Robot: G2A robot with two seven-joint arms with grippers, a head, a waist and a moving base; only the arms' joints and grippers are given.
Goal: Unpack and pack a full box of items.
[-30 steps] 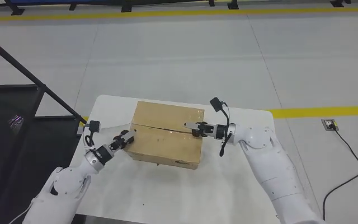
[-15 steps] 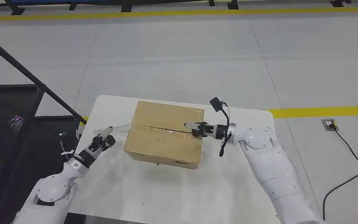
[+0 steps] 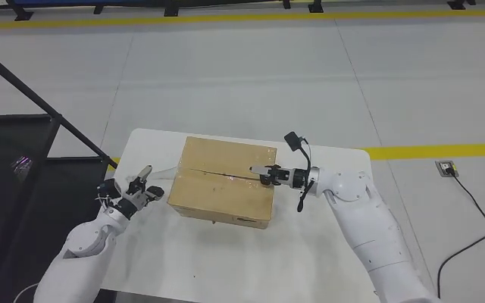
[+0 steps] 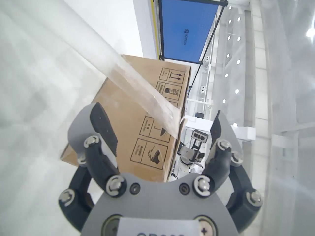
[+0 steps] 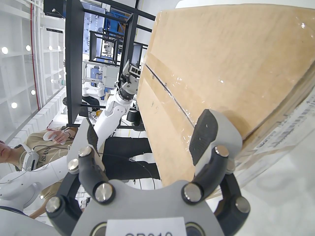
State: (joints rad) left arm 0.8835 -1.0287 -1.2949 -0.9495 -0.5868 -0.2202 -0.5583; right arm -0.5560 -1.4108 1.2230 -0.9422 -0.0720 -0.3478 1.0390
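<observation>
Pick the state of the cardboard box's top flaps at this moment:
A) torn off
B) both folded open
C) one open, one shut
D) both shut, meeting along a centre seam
D: in the top view both flaps of the box lie flat and meet along a seam, and the right end effector sits at that seam's end.

Left tool (image 4: 157, 112) and right tool (image 5: 147, 121), jaws apart.
</observation>
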